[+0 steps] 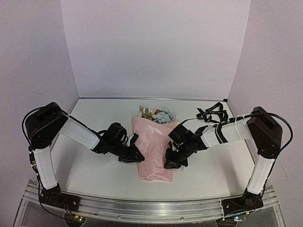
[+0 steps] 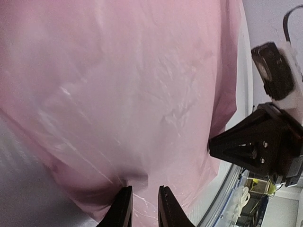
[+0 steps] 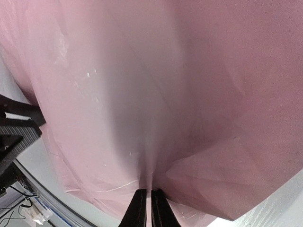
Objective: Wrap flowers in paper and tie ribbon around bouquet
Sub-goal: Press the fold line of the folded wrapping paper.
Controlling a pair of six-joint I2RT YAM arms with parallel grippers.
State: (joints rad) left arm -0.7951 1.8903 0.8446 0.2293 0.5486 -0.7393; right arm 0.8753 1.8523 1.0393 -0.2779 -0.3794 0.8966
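A large sheet of thin, translucent pink wrapping paper point(image 1: 154, 151) lay folded into a long bundle at the middle of the white counter point(image 1: 94, 170), its narrow end toward the arms. A small bunch of artificial flowers point(image 1: 160, 115) with pale blue, white and peach heads poked out of the far end; the stems were hidden inside the paper. A long, narrow black satin ribbon point(image 1: 211, 113) lay in a loose heap on the counter near the far right corner, well apart from the paper and beside the right arm.

The left fingers point(image 1: 136, 154) sat at the bundle's left edge and the right fingers point(image 1: 173, 161) at its right edge, facing each other across the lower half. In the left wrist view the left fingers stood only a narrow gap apart, with the paper lying flat across that gap, so they pinched no fold of the paper. In the right wrist view the right fingers were pressed almost together, nipping a thin pleat of the paper at their tips.
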